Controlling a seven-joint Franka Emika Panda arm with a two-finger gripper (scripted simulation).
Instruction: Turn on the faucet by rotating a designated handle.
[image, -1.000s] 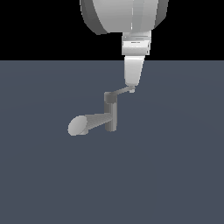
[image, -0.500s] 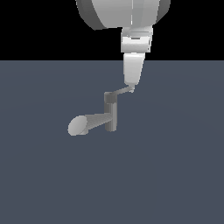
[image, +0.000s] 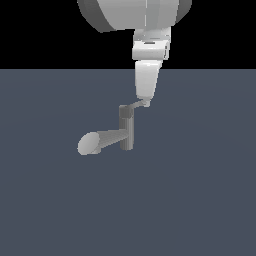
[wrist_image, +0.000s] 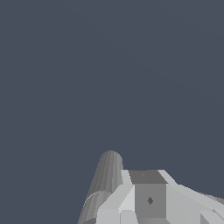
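Observation:
The grey faucet stands on the dark floor with an upright post. Its thick flaring spout points to the exterior view's left and ends in a pale oval. The thin light-grey handle projects from the post's top toward the exterior view's right. My gripper hangs straight down, its tip touching the handle's far end. Its fingers look pressed together; no gap shows. In the wrist view mostly empty floor shows, with parts of my white gripper at the bottom edge.
The flat dark blue-grey floor spreads all around the faucet. The arm's large white body fills the top of the exterior view.
The arm has shifted slightly toward the exterior view's left, its tip staying at the handle's end. The handle has begun to turn, its far end moving left.

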